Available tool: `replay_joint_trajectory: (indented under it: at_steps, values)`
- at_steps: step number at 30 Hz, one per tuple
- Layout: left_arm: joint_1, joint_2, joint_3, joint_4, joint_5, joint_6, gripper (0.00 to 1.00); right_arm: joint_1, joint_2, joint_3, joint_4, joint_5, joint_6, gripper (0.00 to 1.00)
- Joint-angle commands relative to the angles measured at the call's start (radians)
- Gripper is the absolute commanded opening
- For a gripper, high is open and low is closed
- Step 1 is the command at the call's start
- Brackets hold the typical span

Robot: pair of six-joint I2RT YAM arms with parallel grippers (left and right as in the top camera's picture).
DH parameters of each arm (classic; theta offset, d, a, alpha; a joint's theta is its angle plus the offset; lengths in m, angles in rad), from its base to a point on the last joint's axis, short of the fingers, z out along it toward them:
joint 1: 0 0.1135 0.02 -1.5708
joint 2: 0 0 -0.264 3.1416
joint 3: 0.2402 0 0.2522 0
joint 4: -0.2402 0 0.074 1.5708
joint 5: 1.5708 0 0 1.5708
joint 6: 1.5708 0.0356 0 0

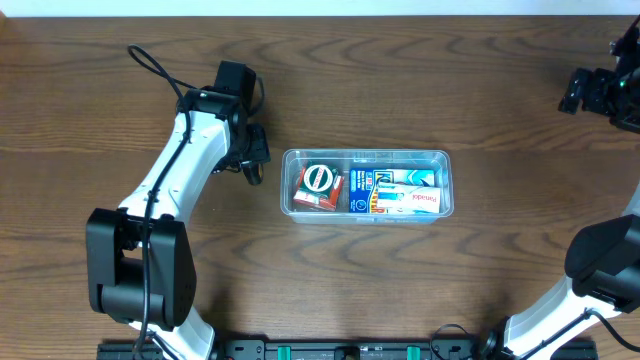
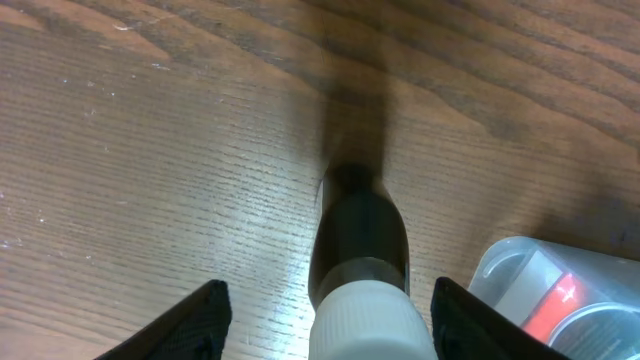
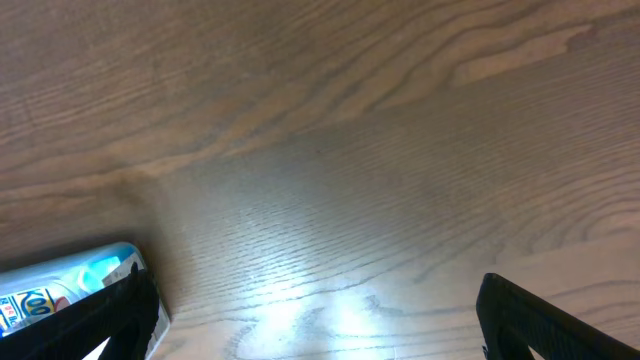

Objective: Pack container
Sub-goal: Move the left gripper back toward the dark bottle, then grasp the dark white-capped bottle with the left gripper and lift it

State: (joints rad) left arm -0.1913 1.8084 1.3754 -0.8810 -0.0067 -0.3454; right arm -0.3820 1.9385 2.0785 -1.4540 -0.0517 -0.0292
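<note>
Two grippers spread wide, one tub at mid-table.
The container [image 1: 447, 172] sits at the centre of the table [image 1: 400, 290], small boxes [image 1: 366, 189] inside. Just left of it, the left gripper [image 1: 256, 160] spreads around a dark, white-capped bottle [image 2: 360, 235] without touching. The right gripper [image 3: 318, 322] gapes well apart.

Left claw [image 1: 254, 160] spread; right claw [image 3: 316, 305] spread wide.

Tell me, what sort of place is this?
Likely a robotics lab workbench: a left arm and right arm stand at a wooden table, with a clear container of small boxes between them.
</note>
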Motion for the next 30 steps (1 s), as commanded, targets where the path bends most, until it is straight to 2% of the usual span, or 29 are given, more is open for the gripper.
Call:
replay_joint_trajectory:
  at_steps: [1, 4, 9, 13, 16, 23, 30]
  values:
    - [0.005, 0.002, -0.006, 0.006, -0.002, -0.008, 0.55, -0.004, -0.024, 0.016, -0.001, 0.002, 0.014, 0.99]
    - [0.005, 0.002, -0.006, 0.013, -0.002, -0.008, 0.42, -0.004, -0.023, 0.016, -0.001, 0.002, 0.014, 0.99]
    - [0.005, 0.002, -0.006, 0.010, 0.003, -0.008, 0.39, -0.004, -0.024, 0.016, -0.001, 0.002, 0.014, 0.99]
    - [0.004, 0.002, -0.006, 0.007, 0.050, -0.007, 0.21, -0.004, -0.024, 0.016, -0.001, 0.002, 0.014, 0.99]
    - [0.002, 0.002, -0.006, 0.007, 0.068, -0.004, 0.13, -0.004, -0.024, 0.016, -0.001, 0.002, 0.014, 0.99]
    - [0.002, -0.002, 0.002, -0.014, 0.075, 0.007, 0.11, -0.004, -0.024, 0.016, -0.001, 0.002, 0.014, 0.99]
    - [0.002, -0.048, 0.084, -0.081, 0.074, 0.060, 0.11, -0.004, -0.023, 0.016, -0.001, 0.002, 0.014, 0.99]
